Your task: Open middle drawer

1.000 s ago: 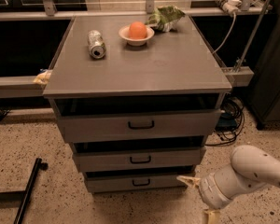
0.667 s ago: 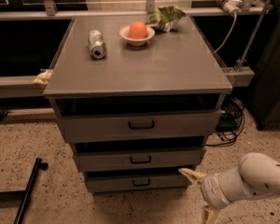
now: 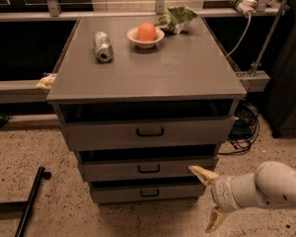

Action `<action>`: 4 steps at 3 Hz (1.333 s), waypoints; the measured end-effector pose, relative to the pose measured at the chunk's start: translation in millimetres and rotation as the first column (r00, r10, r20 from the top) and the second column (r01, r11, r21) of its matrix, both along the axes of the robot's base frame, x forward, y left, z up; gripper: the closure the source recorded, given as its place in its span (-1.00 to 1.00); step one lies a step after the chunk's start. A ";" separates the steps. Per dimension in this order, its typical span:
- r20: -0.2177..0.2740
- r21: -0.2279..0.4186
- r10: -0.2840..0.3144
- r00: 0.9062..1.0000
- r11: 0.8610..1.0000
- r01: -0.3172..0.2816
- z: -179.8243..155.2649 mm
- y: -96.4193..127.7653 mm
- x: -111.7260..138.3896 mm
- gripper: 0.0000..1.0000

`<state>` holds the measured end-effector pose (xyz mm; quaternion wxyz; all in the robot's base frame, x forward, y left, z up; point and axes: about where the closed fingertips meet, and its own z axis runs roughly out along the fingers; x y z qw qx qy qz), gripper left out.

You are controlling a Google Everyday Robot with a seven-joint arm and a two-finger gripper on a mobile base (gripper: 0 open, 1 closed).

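While the middle drawer (image 3: pixel 113 170) is looking shut mid-frame, the gripper (image 3: pixel 208 197) is hanging wide open at lower right, off its handle (image 3: pixel 149 169), so the whole pull's left.

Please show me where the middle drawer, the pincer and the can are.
middle drawer (image 3: pixel 149 169), camera view, on its black handle.
pincer (image 3: pixel 199 199), camera view, midway between its open fingertips, right of the lower drawers.
can (image 3: pixel 103 46), camera view, on its body.

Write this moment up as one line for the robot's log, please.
goal: open middle drawer | gripper: open, low, near drawer's right end | handle: not gripped | drawer: not pulled out
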<state>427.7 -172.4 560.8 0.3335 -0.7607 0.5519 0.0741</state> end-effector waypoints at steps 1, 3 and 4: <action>0.034 0.003 -0.050 0.998 0.999 0.050 -7.1 -8.0 8.6 -1.00; 0.128 -0.015 -0.136 0.982 0.990 0.140 -16.9 -24.9 57.6 -1.00; 0.109 -0.027 -0.156 0.982 0.987 0.159 -27.2 -28.0 85.2 -1.00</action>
